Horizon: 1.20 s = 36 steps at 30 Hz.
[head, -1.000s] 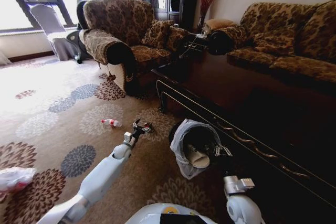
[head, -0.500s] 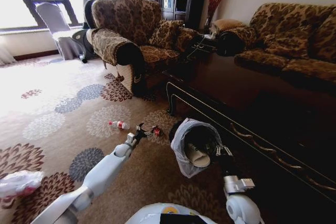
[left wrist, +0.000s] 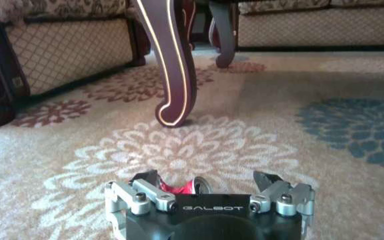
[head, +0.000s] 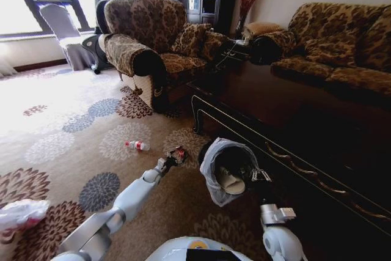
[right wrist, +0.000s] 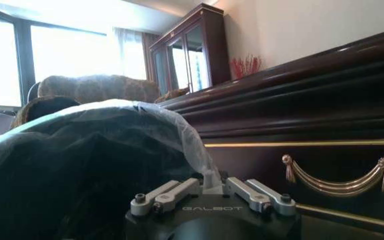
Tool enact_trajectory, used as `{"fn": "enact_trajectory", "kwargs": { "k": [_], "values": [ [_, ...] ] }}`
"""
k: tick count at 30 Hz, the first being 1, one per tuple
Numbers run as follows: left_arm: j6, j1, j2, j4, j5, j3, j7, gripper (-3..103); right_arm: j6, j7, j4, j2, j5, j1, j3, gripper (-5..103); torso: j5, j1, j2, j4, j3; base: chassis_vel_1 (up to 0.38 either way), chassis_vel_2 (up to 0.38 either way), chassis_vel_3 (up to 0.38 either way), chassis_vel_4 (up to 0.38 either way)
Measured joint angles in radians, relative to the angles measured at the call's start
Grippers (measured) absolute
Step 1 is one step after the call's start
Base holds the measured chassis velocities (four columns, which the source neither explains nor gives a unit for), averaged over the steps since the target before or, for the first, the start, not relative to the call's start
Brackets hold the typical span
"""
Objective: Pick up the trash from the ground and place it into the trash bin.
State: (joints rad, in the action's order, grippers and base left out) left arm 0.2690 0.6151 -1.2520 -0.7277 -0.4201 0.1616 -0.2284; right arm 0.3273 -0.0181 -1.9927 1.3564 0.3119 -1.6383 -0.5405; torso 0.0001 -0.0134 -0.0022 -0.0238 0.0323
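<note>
A small crumpled red and silvery piece of trash lies on the carpet between the fingers of my left gripper, closer to one finger. That gripper is open, low over the floor just left of the trash bin. The bin is black with a pale plastic liner and tilts toward me, with a white cup inside. My right gripper is shut on the bin's rim and liner. A clear bottle with a red label lies farther left, and a pink-white bag sits at the near left.
A long dark wooden coffee table runs along the right, right behind the bin; its curved leg stands beyond the left gripper. A patterned armchair and sofa stand at the back. Open flowered carpet spreads to the left.
My left gripper has reached forward and to the right, up to the red piece, which now sits between its fingers. The head camera has shifted a little. The right gripper still holds the bin.
</note>
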Motion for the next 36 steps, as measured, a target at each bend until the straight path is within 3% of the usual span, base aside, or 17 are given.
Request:
{"fn": "enact_trajectory", "kwargs": {
  "k": [12,13,25,33,36],
  "values": [
    [-0.002,-0.015,-0.016,0.084,0.008,-0.006,0.005,95,0.003,0.0,-0.006,0.011,-0.009,-0.015,0.007,0,-0.0001,0.0,0.0,-0.0004,0.0,-0.004,0.002,0.006,-0.002],
    [-0.002,-0.016,-0.018,0.093,0.008,-0.007,0.004,98,0.003,0.0,-0.007,0.01,-0.009,-0.014,0.011,0,0.0,0.0,0.0,-0.0005,0.0,-0.052,0.073,0.067,-0.068],
    [-0.002,-0.023,-0.04,0.111,0.02,-0.004,-0.006,99,0.014,0.0,-0.017,0.013,-0.014,-0.027,0.019,0,0.0,0.0,0.0,-0.0003,0.0,-0.106,0.109,0.115,-0.109],
    [-0.004,-0.042,-0.093,0.196,0.067,-0.027,-0.011,97,0.028,0.0,-0.018,0.011,-0.015,-0.053,0.008,0,0.0002,0.0,0.0,-0.0002,0.0,-0.004,0.008,0.007,-0.009],
    [-0.009,-0.061,-0.133,0.266,0.125,-0.062,-0.001,94,0.036,0.0,-0.017,0.011,-0.016,-0.064,0.003,0,0.0002,0.0,0.0,-0.0003,0.0,0.0,0.0,0.0,0.0]
  ]
}}
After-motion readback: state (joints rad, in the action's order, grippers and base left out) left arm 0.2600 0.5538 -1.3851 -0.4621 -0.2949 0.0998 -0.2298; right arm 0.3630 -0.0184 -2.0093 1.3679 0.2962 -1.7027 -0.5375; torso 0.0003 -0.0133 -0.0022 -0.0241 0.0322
